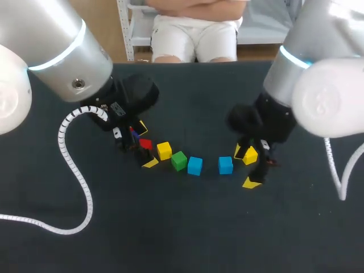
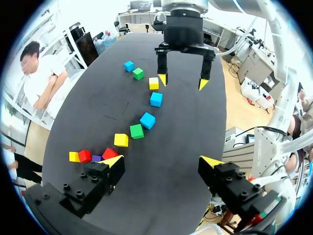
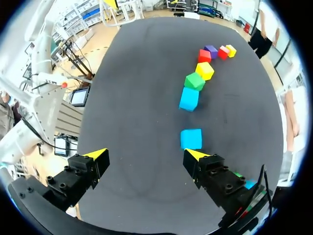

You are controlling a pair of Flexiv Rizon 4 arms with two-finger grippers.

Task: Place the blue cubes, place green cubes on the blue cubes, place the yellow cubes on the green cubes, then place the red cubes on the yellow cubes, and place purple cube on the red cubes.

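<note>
Both my grippers hang wide open over the dark table, and neither holds anything. I take my bearings from the middle green cube, which lies midway along a curved row of cubes.

Just beside it, toward my left, lies a yellow cube. Past that come a near red cube, a purple cube, a far red cube and an end yellow cube. My left gripper stands at this end of the row. One of its fingers is just beside the near red cube, and the gap between the fingers is empty.

To my right of the middle green cube, a first blue cube lies just beside it, and a second blue cube lies a little farther along. My right gripper is beyond that one, with one fingertip near the second blue cube and nothing between the fingers. Another yellow cube, the right yellow cube, sits just outside that finger. Farthest from the middle green cube lie an outer green cube and an outer blue cube.
</note>
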